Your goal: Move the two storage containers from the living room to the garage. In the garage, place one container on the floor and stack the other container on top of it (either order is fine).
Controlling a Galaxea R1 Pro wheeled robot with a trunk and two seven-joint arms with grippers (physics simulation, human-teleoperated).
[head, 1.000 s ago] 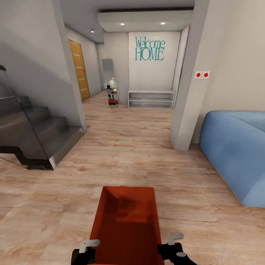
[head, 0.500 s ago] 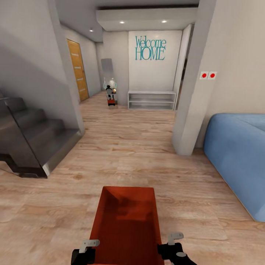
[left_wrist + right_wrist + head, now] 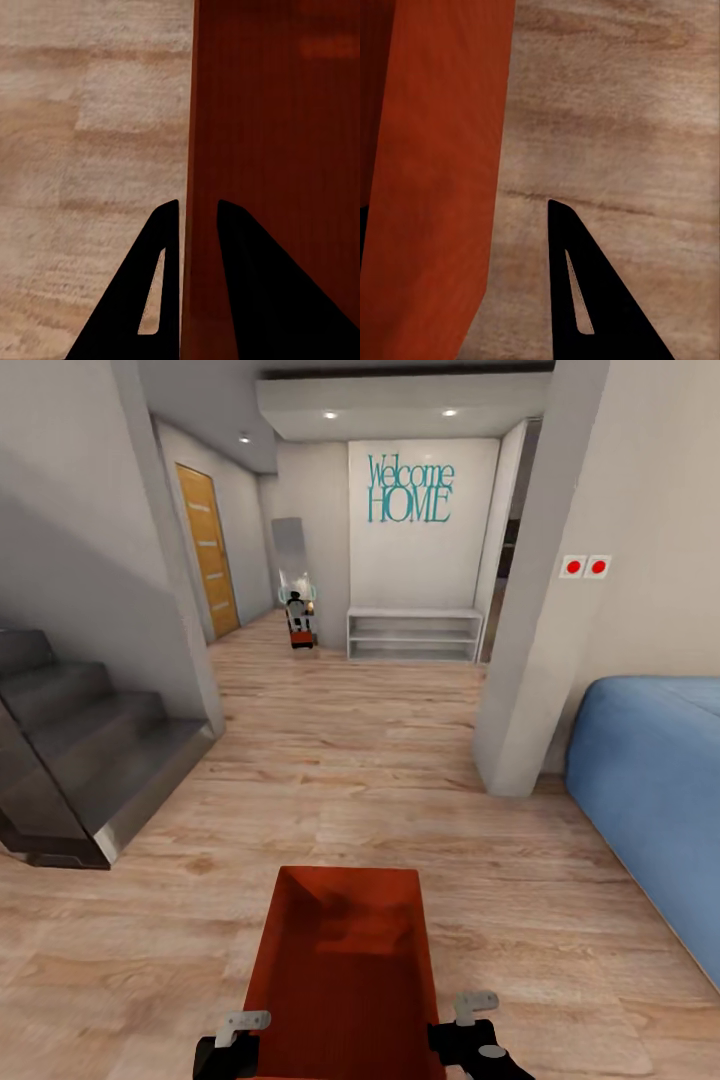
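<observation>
We carry one tub [image 3: 345,970] out in front of us, held level between both arms and clear of the wood floor [image 3: 380,760], its long axis pointing ahead toward the hallway; we judge it is held low and centred this way so that it rides steadily while the base rolls and leaves the way ahead open to the head camera. Only one tub is to be seen, so we take this for the trip with one of the pair, still on wood planks and not yet in the garage. The left gripper [image 3: 199,214] is nearly closed, its two fingers set one on each side of the tub's thin wall, pinching the rim. The right gripper [image 3: 470,1025] sits just beside the tub's opposite long wall; in its wrist view we see one dark finger [image 3: 585,292] outside the tub with floor beneath it, and a gap between that finger and the orange wall, so we cannot tell how far it is open or whether it truly grips. Ahead lie the stairs [image 3: 80,750] on the left, the blue sofa [image 3: 650,790] on the right, a pillar [image 3: 535,610], and the white shelf [image 3: 415,633] under the "Welcome HOME" lettering [image 3: 410,490].
</observation>
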